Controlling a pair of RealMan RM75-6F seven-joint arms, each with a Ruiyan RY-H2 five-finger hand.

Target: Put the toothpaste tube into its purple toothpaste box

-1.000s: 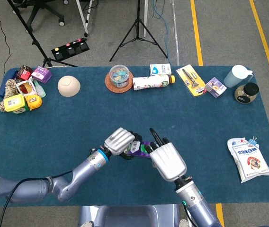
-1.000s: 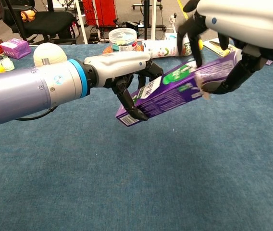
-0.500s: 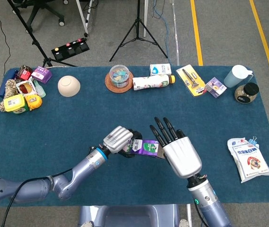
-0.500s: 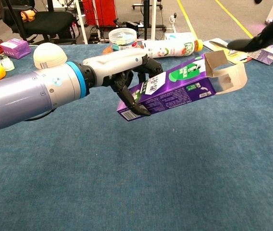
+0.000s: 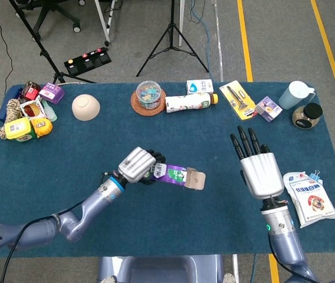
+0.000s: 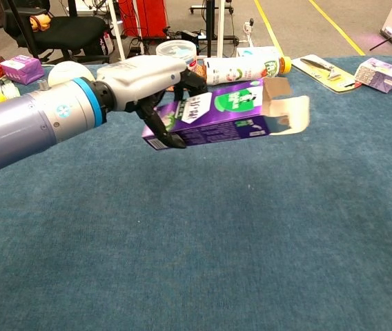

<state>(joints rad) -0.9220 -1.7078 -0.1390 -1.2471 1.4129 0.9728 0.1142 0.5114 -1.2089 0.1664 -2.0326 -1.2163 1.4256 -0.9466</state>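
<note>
The purple toothpaste box is held above the blue table cloth, lying roughly level. My left hand grips its left end. The box's right end is open, with brown flaps spread out. No toothpaste tube shows outside the box, and the inside of the box is hidden. In the head view my right hand is off to the right, well apart from the box, flat with straight fingers and nothing in it.
Along the far edge are a beige bowl, a clear tub on a coaster, a lying bottle, a packaged tool and a jug. A snack bag lies right of my right hand. Small items crowd the far-left corner.
My right hand let go of the box's open end and drew away to the right. My left hand carried the box a little left and levelled it.
</note>
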